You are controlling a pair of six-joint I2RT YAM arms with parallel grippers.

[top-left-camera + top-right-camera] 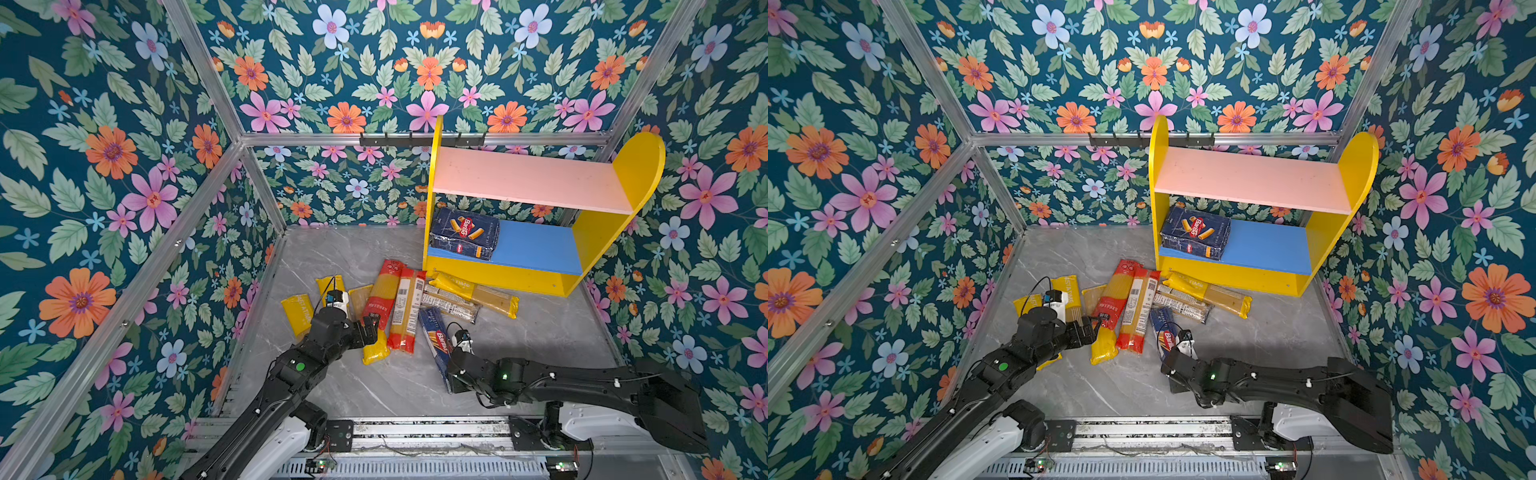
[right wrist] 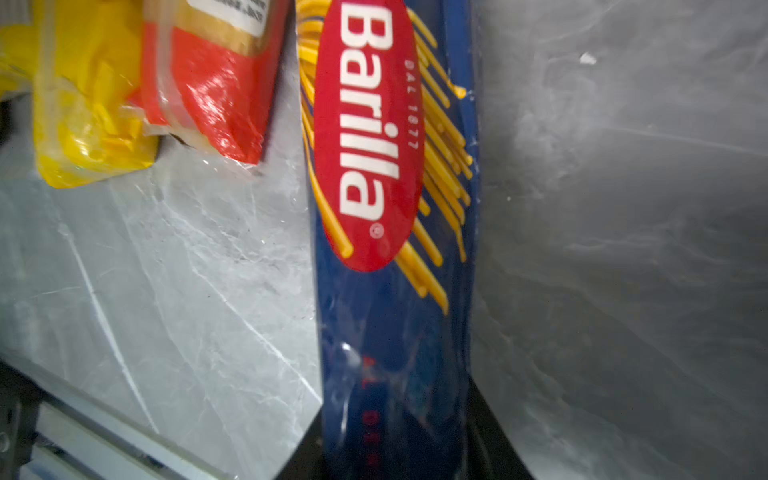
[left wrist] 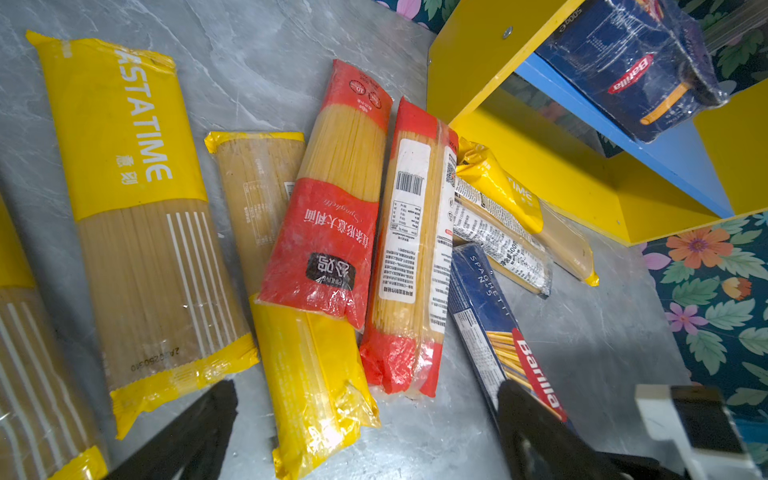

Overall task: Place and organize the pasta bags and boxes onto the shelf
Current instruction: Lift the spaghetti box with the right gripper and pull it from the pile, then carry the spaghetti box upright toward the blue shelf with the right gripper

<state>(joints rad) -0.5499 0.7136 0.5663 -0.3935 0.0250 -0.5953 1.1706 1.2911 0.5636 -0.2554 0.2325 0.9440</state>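
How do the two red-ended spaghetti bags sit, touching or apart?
Touching. The left wrist view shows the logo-side red bag pressed against the barcode-side red bag, no gap between.

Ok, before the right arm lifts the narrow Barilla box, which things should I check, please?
1. Narrow Barilla box lies between the right jaws: ok.
2. Right jaws fully closed on it: cannot tell.
3. Its far end free of the white-labelled bag: cannot tell.
4. Left jaws open, away from the box: ok.
5. Free room on the blue lower board beside the wide Barilla box: ok.
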